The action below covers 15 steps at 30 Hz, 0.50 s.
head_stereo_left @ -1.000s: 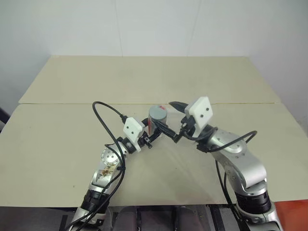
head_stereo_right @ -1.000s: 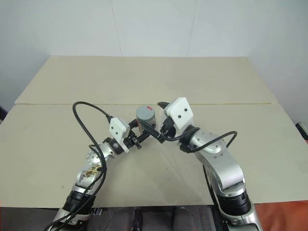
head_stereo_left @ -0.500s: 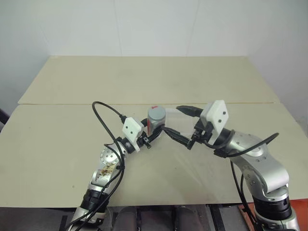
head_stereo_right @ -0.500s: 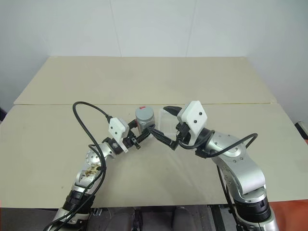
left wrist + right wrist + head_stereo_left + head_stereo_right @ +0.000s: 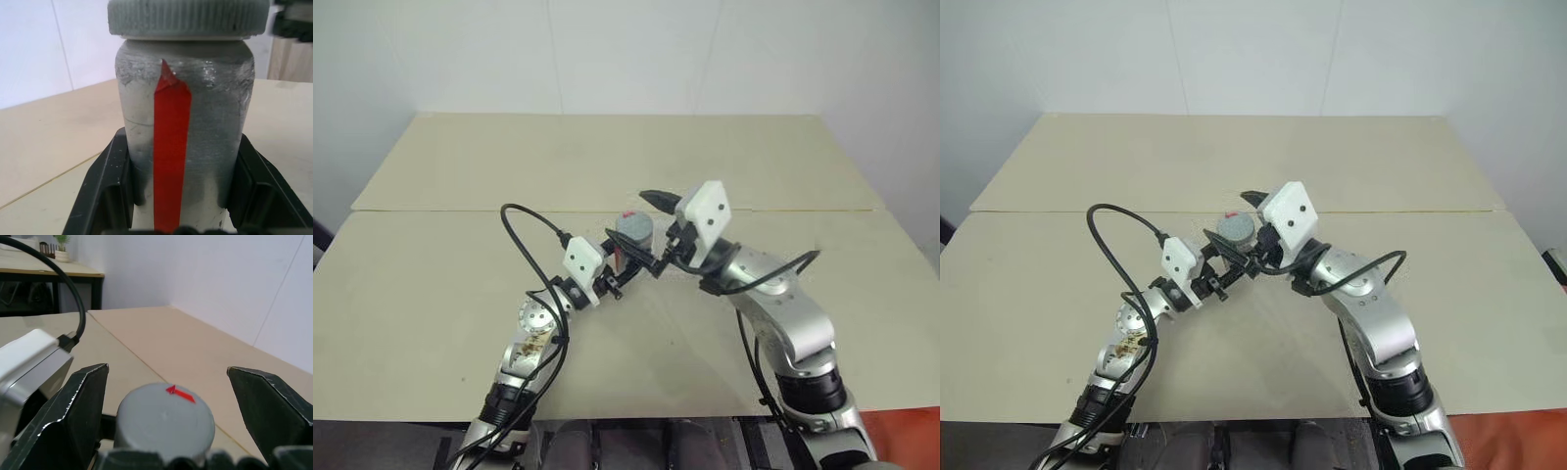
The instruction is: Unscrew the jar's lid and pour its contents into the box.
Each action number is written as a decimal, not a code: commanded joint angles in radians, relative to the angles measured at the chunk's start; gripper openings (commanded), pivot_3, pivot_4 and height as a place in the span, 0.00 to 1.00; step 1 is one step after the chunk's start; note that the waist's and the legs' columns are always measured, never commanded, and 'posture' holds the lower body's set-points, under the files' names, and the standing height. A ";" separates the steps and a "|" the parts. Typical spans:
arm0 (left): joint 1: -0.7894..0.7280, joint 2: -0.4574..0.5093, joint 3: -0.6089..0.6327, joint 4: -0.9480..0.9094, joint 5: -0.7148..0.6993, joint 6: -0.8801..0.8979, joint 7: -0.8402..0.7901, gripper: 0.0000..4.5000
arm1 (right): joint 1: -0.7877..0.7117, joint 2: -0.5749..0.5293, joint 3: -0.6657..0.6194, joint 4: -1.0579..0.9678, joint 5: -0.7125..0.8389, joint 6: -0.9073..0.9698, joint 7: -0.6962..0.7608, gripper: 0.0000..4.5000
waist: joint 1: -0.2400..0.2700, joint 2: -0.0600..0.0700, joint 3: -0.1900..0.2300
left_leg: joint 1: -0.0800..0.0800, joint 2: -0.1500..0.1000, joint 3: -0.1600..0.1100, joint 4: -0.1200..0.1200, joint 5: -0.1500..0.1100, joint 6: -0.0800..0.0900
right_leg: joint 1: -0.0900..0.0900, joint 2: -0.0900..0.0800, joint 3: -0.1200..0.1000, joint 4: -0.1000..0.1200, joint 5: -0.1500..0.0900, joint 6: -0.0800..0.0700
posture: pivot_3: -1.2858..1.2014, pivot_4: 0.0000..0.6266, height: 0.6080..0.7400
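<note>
Beige worktop [image 5: 460, 294], centre, well clear of its edges: left gripper [image 5: 178, 196] clamps the jar [image 5: 183, 112] upright. Right gripper [image 5: 166, 396], spread wide, straddles the lid [image 5: 164, 423]. Step: unscrewing. Next: close on lid, twist.

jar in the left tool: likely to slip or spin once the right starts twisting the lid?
Possibly. The jar looks smooth and round, so it might rotate between the left tool's flat fingers. The ribbed lid should give the open right tool decent purchase.

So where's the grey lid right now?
The lid is on top of the jar, near the middle of the table. The left pincer grips the jar, and the right pincer's open fingers sit either side of the lid.
</note>
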 commanded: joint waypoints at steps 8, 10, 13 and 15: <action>-0.002 0.001 0.007 -0.032 0.002 -0.026 0.008 0.45 | 0.010 -0.008 -0.024 -0.021 -0.016 -0.033 -0.004 1.00 | -0.001 0.000 0.000 | 0.000 0.000 0.000 0.000 0.000 0.000 | 0.000 0.000 0.000 0.000 0.000 0.000 | 0.52 0.24 1.00; -0.001 0.002 0.008 -0.031 0.003 -0.026 0.008 0.45 | 0.019 -0.013 -0.031 -0.032 -0.014 -0.027 -0.008 1.00 | 0.000 0.000 0.000 | 0.000 0.000 0.000 0.000 0.000 0.000 | 0.000 0.000 0.000 0.000 0.000 0.000 | 0.52 0.24 1.00; -0.002 0.001 0.007 -0.027 0.003 -0.028 0.007 0.45 | 0.036 -0.025 -0.044 -0.051 -0.007 -0.019 -0.009 1.00 | 0.000 0.000 0.000 | 0.000 0.000 0.000 0.000 0.000 0.000 | 0.000 0.000 0.000 0.000 0.000 0.000 | 0.52 0.24 1.00; -0.003 0.001 0.006 -0.024 0.003 -0.030 0.005 0.45 | 0.047 -0.033 -0.054 -0.064 -0.001 -0.011 -0.009 1.00 | -0.001 0.000 0.000 | 0.000 0.000 0.000 0.000 0.000 0.000 | 0.000 0.000 0.000 0.000 0.000 0.000 | 0.52 0.24 1.00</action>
